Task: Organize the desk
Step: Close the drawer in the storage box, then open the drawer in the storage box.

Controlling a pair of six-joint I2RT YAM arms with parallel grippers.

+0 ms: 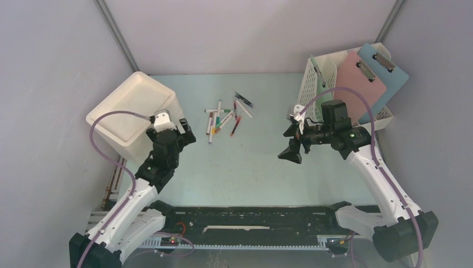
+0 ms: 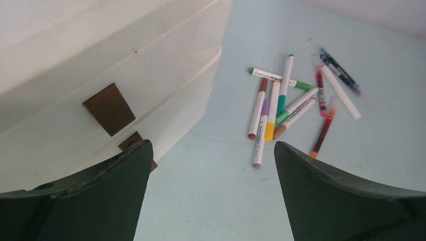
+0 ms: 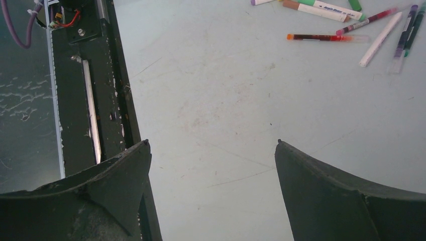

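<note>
The desk (image 1: 256, 162) is a pale mint-green top. Several markers and pens (image 1: 226, 118) lie in a loose heap at its middle back, also seen in the left wrist view (image 2: 281, 100) and along the top of the right wrist view (image 3: 326, 10). My left gripper (image 1: 169, 129) hovers open beside the white bin (image 1: 134, 106), with the heap ahead and to the right; nothing is between its fingers (image 2: 211, 143). My right gripper (image 1: 289, 142) hangs open and empty over bare desk right of the heap (image 3: 212, 142).
The white bin's wall (image 2: 100, 60) stands close to the left finger. A white perforated file rack (image 1: 319, 84) at the back right holds a pink clipboard (image 1: 360, 84) and a blue clipboard (image 1: 385, 75). A black rail (image 1: 251, 215) runs along the front edge.
</note>
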